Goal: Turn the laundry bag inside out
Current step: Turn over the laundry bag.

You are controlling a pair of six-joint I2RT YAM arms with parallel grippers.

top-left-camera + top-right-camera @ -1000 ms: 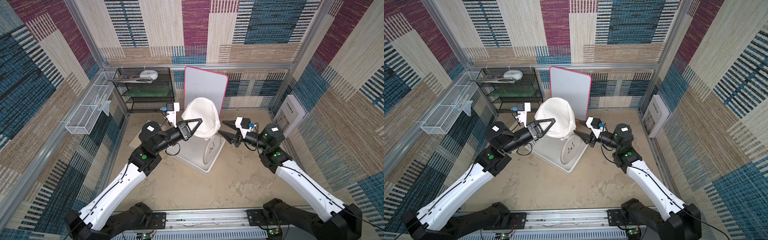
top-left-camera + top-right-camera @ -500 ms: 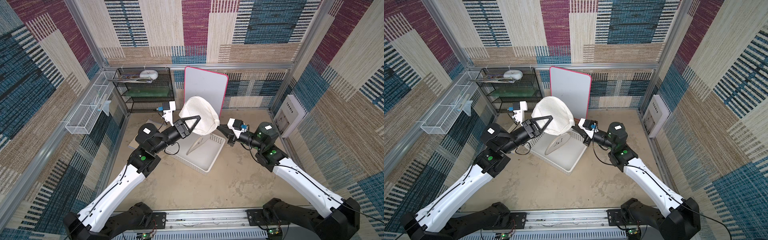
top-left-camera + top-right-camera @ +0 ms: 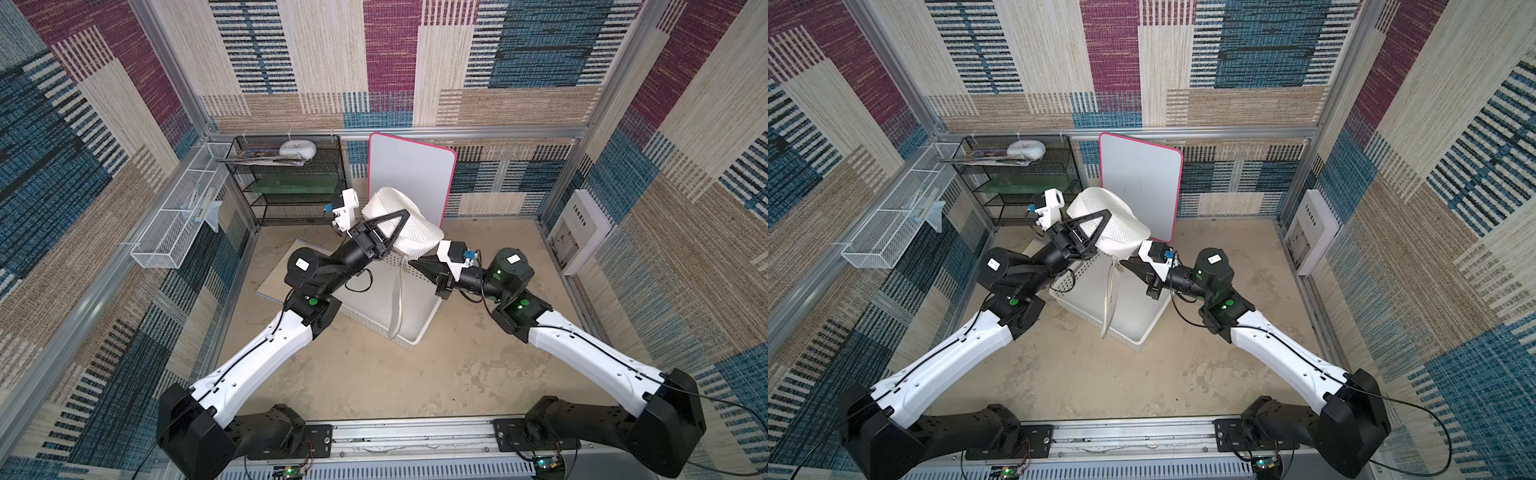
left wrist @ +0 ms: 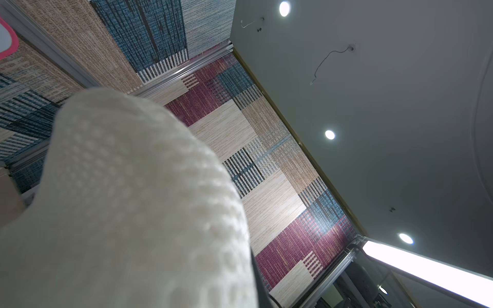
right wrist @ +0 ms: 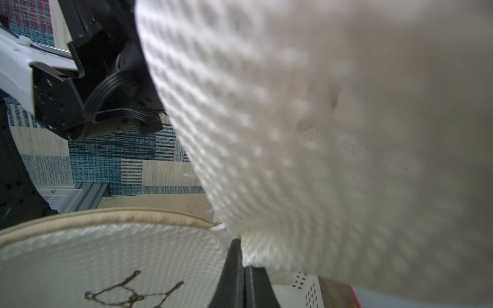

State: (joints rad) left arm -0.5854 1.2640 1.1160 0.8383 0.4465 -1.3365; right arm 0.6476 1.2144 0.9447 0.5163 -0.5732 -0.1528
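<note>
**Bag held aloft over the basket, both grips half buried in mesh**

Mesh fills most of the right wrist view and the lower left of the left one, and is blurred at close range. In the left wrist view the laundry bag (image 4: 133, 200) covers nearly all of the left gripper. In both top views the left gripper (image 3: 399, 222) (image 3: 1100, 224) shows one black triangular side lying across the mesh. Its jaws are closed with fabric bunched at them, though the pinch point itself is covered. The right gripper (image 5: 243, 277) (image 3: 412, 263) is plainer to see, with its jaws pressed together on the bag's lower mesh edge.

The white plastic basket (image 3: 417, 316) (image 3: 1133, 320) stands on the floor below. The bag's round panel (image 5: 120, 256), which bears a dark squiggled mark, hangs down into it and appears edge-on from above (image 3: 397, 299). Whether the panel touches the basket floor cannot be told. A black wire rack (image 3: 291, 203) at the back wall carries a glossy white dish (image 3: 297, 148) on its top shelf beside flat papers. A white wire tray (image 3: 166, 245) on the side wall holds small items too faint to name.

The bag hangs raised above the basket's far corner, in front of the pink-edged board (image 3: 411, 174). It sits between the grippers, with the left one at its upper side and the right one at its lower edge.
</note>
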